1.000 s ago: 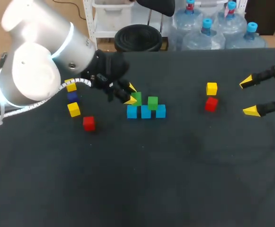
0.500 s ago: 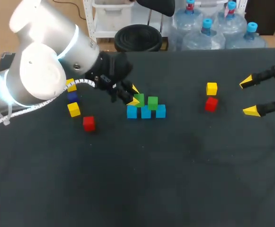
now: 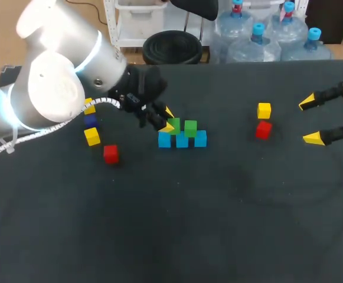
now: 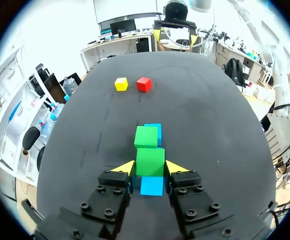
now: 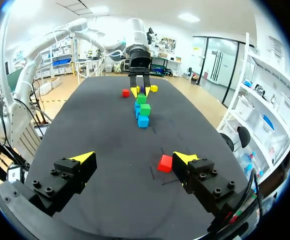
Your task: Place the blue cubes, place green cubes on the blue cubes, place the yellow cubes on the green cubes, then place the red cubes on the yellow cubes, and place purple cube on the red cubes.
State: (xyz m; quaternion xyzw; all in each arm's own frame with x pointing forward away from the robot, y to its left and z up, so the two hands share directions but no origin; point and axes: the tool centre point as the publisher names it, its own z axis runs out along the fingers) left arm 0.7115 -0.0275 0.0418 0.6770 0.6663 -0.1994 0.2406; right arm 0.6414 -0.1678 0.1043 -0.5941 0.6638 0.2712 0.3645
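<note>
Left gripper (image 4: pixel 150 168) clenched on a green cube (image 4: pixel 150 161), gripped from both sides, the cube above the gap between the nearest two blue cubes of a row of three. Just ahead of it, a second green cube (image 4: pixel 146 136) atop that row; far ahead on the dark desk (image 4: pixel 209 125), a yellow cube (image 4: pixel 121 83) beside a red cube (image 4: pixel 144 84). Opposite, right gripper (image 5: pixel 135 158) released, jaws wide apart, that red cube out beyond their tips. Behind the left gripper, two more yellow cubes (image 3: pixel 91 136), a purple cube (image 3: pixel 90 120) and a second red cube (image 3: pixel 110 153).

no legible text, no labels, no numbers; cubes (image 3: pixel 182 140) plain, table (image 3: pixel 218 224) unmarked
</note>
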